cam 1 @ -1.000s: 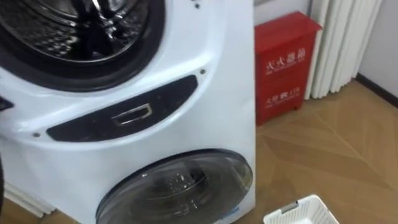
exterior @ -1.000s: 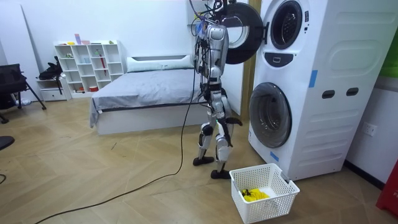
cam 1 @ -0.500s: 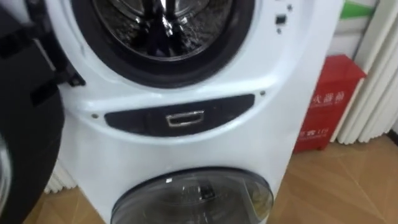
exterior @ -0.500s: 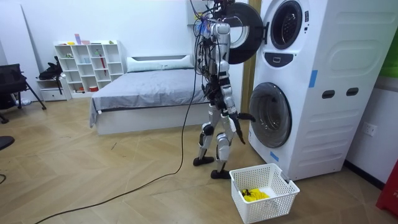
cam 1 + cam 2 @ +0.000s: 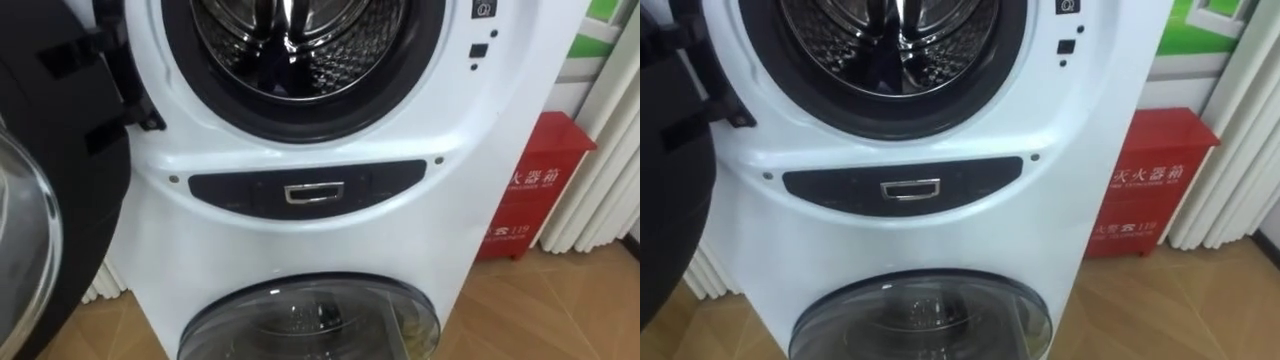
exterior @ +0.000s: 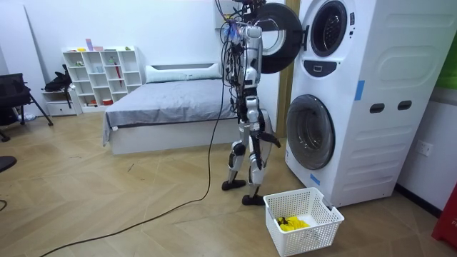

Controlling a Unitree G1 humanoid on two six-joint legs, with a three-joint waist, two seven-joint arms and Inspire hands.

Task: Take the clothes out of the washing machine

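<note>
The upper washing machine's drum (image 5: 300, 50) stands open right in front of me, its steel wall shining. A dark shape (image 5: 268, 78) lies low inside the drum; I cannot tell whether it is cloth. The round dark door (image 5: 40, 190) hangs open at the left. Below the black control strip (image 5: 310, 190) is the lower machine's door (image 5: 310, 320), which is closed. In the room view I stand upright facing the white stack (image 6: 343, 93). One hand (image 6: 268, 138) hangs by my hip, too small to read.
A white basket (image 6: 303, 221) with a yellow thing (image 6: 291, 223) in it sits on the wood floor by my feet. A red cabinet (image 5: 535, 190) and a white curtain (image 5: 610, 170) stand to the right of the machines. A bed (image 6: 171, 103) is behind me.
The eye view has swung up and left, from the lower door and basket corner to the open upper drum. In the room view my arm, held out half a second ago, has shifted a little.
</note>
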